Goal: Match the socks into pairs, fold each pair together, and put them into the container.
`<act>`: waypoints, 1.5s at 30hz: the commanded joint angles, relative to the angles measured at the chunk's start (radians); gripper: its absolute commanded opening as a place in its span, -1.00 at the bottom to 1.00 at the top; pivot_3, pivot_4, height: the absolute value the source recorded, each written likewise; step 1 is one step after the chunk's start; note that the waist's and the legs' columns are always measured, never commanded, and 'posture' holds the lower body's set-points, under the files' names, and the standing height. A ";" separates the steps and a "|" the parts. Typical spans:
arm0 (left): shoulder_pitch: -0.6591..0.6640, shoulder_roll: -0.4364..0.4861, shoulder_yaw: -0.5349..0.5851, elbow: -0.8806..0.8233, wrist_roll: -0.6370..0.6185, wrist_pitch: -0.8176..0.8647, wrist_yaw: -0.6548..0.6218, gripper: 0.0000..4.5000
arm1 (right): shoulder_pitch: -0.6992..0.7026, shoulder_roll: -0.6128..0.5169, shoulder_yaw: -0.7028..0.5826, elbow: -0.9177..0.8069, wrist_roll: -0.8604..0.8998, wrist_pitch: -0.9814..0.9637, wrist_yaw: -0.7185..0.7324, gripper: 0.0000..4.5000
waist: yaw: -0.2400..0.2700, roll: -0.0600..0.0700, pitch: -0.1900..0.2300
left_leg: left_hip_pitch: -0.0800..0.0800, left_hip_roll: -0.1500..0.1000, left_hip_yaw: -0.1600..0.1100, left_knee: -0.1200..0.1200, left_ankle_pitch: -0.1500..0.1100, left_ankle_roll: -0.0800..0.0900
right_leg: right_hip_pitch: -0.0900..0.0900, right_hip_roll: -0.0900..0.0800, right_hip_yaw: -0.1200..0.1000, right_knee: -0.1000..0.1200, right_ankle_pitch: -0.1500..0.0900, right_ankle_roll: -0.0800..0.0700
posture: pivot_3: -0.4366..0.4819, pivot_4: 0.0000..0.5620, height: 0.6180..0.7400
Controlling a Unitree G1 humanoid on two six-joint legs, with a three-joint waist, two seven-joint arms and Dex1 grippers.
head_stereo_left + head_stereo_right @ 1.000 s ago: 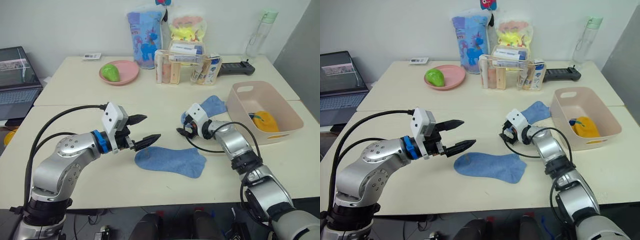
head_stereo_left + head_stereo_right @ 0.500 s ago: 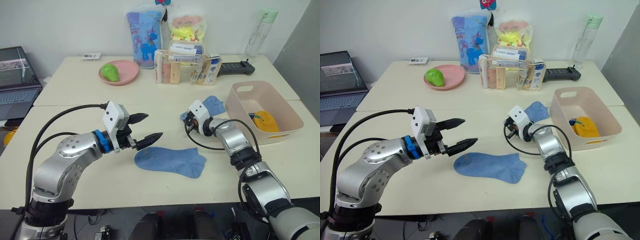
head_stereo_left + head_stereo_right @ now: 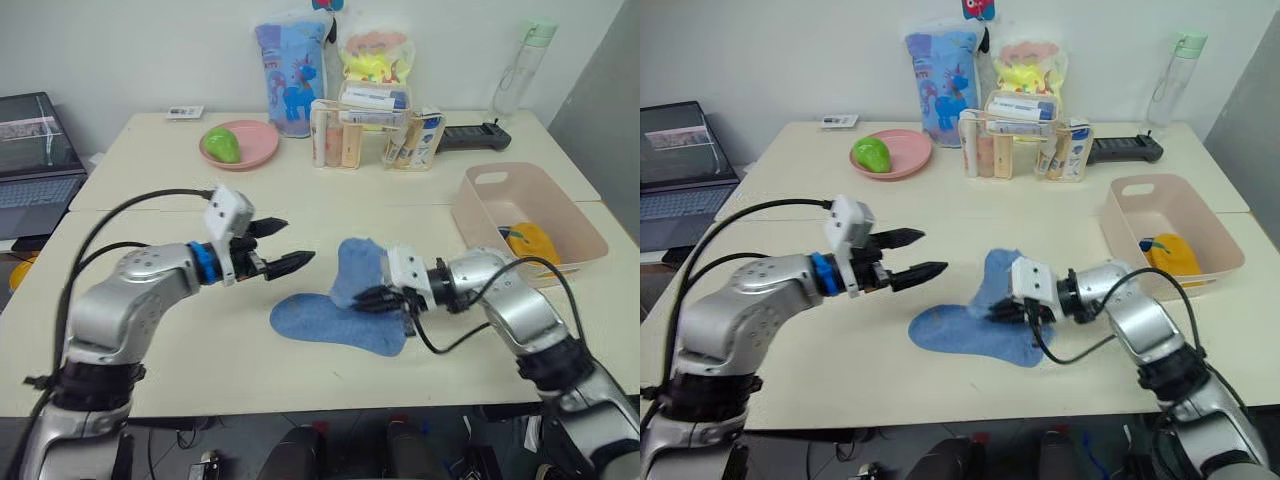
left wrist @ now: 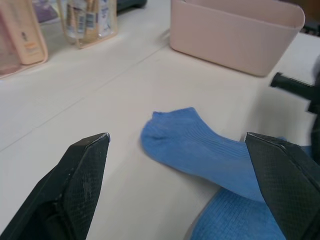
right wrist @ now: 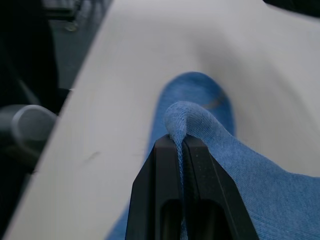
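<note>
My right gripper point(image 3: 368, 298) is shut on the edge of a light blue sock point(image 3: 352, 266). It holds that sock just above a second light blue sock point(image 3: 318, 318), which lies flat on the table near the front. The right wrist view shows the gripper point(image 5: 177, 142) pinching a fold of the held sock point(image 5: 210, 135). My left gripper point(image 3: 298, 242) hovers open just left of both socks, with nothing between its fingers point(image 4: 82, 172). The pale pink container point(image 3: 482, 214) stands at the right with a mustard yellow sock point(image 3: 530, 242) inside.
At the back stand a round pink plate point(image 3: 250, 156) with a green fruit, a clear organiser point(image 3: 362, 135) of bottles, two colourful bags, a black device point(image 3: 470, 135) and a water bottle point(image 3: 520, 65). A laptop point(image 3: 30, 160) sits at the far left.
My right gripper shut on the sock lying beside the container and carried it left and nearer, over the flat sock. The left arm shifted slightly back, still open.
</note>
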 commanded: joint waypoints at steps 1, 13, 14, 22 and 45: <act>-0.095 -0.080 -0.082 0.162 0.105 -0.127 -0.036 1.00 | 0.011 -0.002 -0.004 -0.068 0.048 0.055 -0.007 -0.98 | 0.002 0.000 0.000 | 0.000 0.000 0.000 0.000 0.000 0.000 | 0.000 0.000 0.000 0.000 0.000 0.000 | -0.05 -0.47 1.00; -0.357 -0.293 -0.255 0.739 0.397 -0.405 -0.137 1.00 | 0.024 -0.004 0.022 -0.066 -0.002 0.020 -0.067 -0.98 | 0.011 -0.001 0.000 | -0.002 0.000 0.001 0.001 0.000 0.000 | -0.001 0.000 0.000 0.000 0.000 0.000 | -0.05 -0.47 1.00; -0.355 -0.285 -0.273 0.745 0.411 -0.392 -0.175 1.00 | 0.027 -0.004 0.021 -0.069 -0.002 0.022 -0.074 -0.98 | 0.011 -0.001 0.001 | -0.002 0.000 0.001 0.001 0.000 0.000 | -0.001 0.000 0.000 0.000 0.000 0.000 | -0.05 -0.47 1.00; -0.365 -0.286 -0.257 0.814 0.464 -0.410 -0.201 0.23 | 0.026 0.004 0.019 -0.069 0.002 0.022 -0.105 -1.00 | 0.015 -0.001 0.000 | -0.002 0.000 0.000 0.001 0.000 0.000 | -0.001 0.000 -0.001 0.000 0.000 0.000 | -0.05 -0.47 1.00; -0.275 -0.249 -0.019 0.555 0.350 -0.306 -0.093 -0.99 | 0.002 -0.099 -0.062 0.023 -0.037 -0.094 -0.085 -1.00 | 0.011 -0.001 0.001 | -0.002 0.000 0.000 0.001 0.000 0.000 | -0.002 0.000 -0.001 0.000 0.000 0.000 | -0.05 -0.47 1.00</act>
